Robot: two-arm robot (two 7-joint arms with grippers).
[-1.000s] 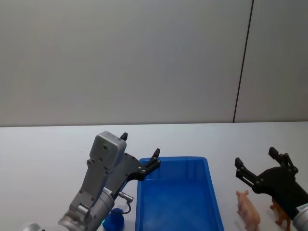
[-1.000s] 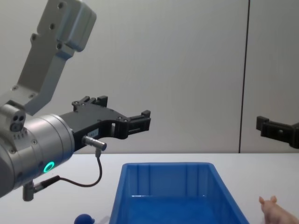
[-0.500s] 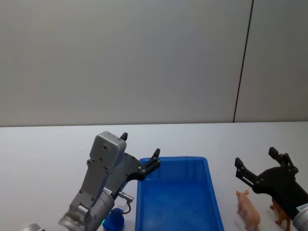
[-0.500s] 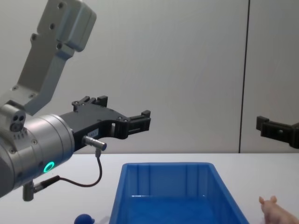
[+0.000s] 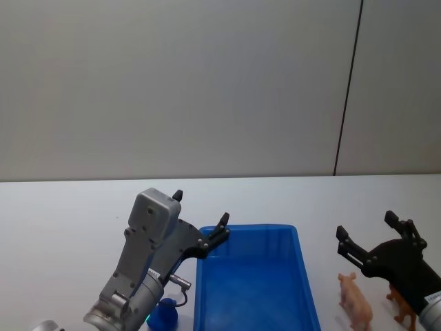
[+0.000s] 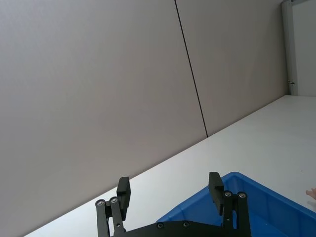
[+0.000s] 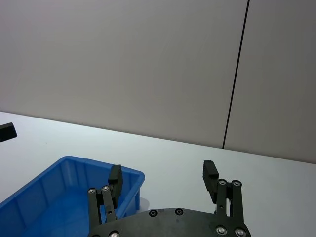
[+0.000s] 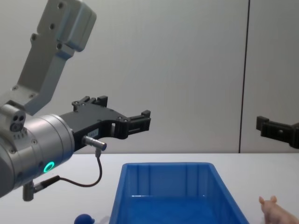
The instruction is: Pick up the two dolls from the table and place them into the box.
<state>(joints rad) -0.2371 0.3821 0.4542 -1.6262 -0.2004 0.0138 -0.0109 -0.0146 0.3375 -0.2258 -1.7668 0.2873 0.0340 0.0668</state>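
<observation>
1. While the box (image 5: 262,227) shows no doll, left end effector (image 5: 200,207) hangs wide open by its far-left corner, and right end effector (image 5: 366,224) hangs wide open, raised near pink doll (image 5: 355,300).
2. Blue doll (image 5: 164,314): desk (image 5: 55,227), left of box.
3. Best: descend straight, straddle body, avoid brown doll (image 5: 403,307).

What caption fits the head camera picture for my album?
Open left hand and open right hand flank the blue box; pink doll stands right of it.
</observation>
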